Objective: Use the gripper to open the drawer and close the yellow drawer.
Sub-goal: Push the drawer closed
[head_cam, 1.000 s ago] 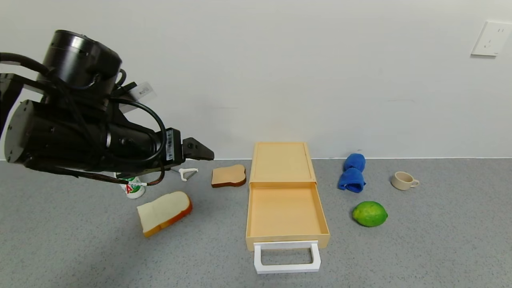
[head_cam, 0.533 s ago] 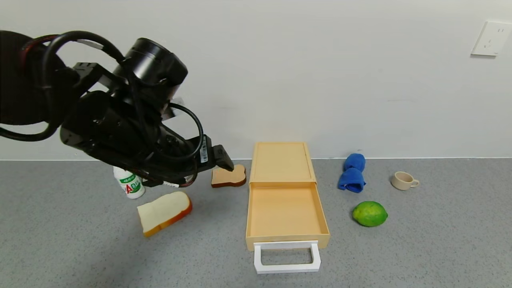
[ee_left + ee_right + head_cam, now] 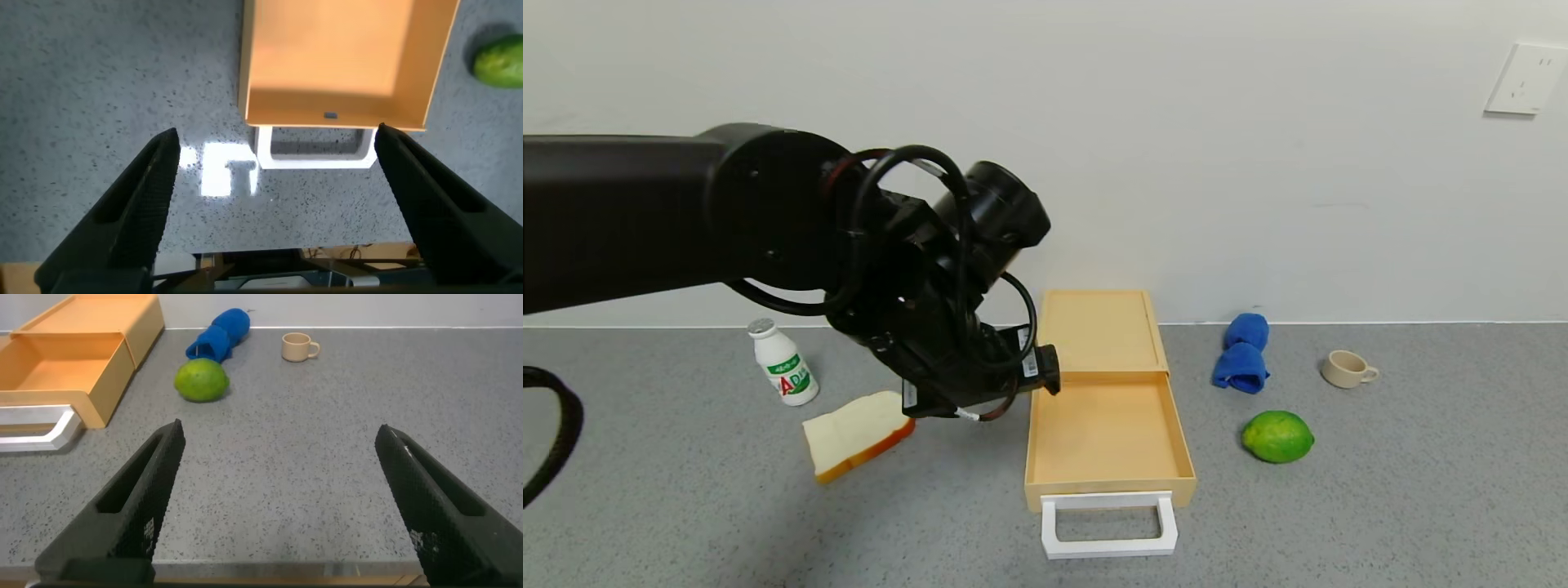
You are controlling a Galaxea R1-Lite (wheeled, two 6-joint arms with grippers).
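Observation:
The pale yellow drawer (image 3: 1107, 425) stands pulled out of its flat yellow box (image 3: 1098, 331), with its white loop handle (image 3: 1109, 527) toward me. My left gripper (image 3: 1045, 377) hangs above the tray's near left corner, by the handle. In the left wrist view the gripper (image 3: 276, 137) is open and empty, looking down on the tray (image 3: 343, 57) and handle (image 3: 315, 159). My right gripper (image 3: 278, 433) is open and empty low over the table, right of the drawer (image 3: 57, 367), and out of the head view.
A white bottle (image 3: 783, 363) and a bread slice (image 3: 858, 433) lie left of the drawer. A blue cloth (image 3: 1243, 353), a lime (image 3: 1277, 437) and a small cup (image 3: 1347, 369) lie to its right. The wall is just behind the box.
My left arm has swung from the far left to the right and down, reaching above the drawer's near left corner. It now hides the brown toast. The drawer has not moved.

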